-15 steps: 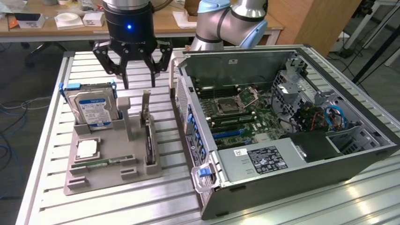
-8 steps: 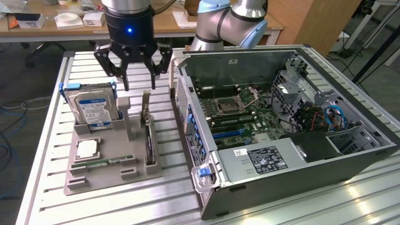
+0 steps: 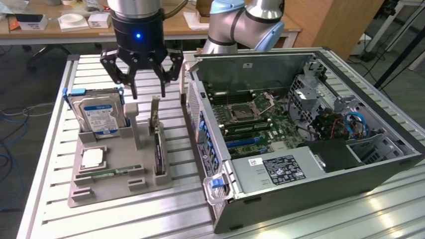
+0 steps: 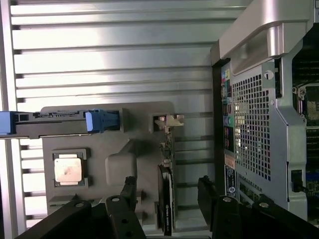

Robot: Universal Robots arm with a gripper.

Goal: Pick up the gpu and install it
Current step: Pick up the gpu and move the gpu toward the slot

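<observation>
Above the grey tray holding the gpu upright, the tool hangs released, empty.

desk: ribbed aluminium slats, brushed, bright sheen.
tray: grey plastic, matt, slightly rough.
gpu: dark matt board, black plastic cooler, bare silver metal bracket.
drive: silver metal casing, glossy paper label, blue plastic rails.
chip: dull metal lid.
case: grey sheet metal, perforated rear, satin finish.
fingers: black, matt.
</observation>
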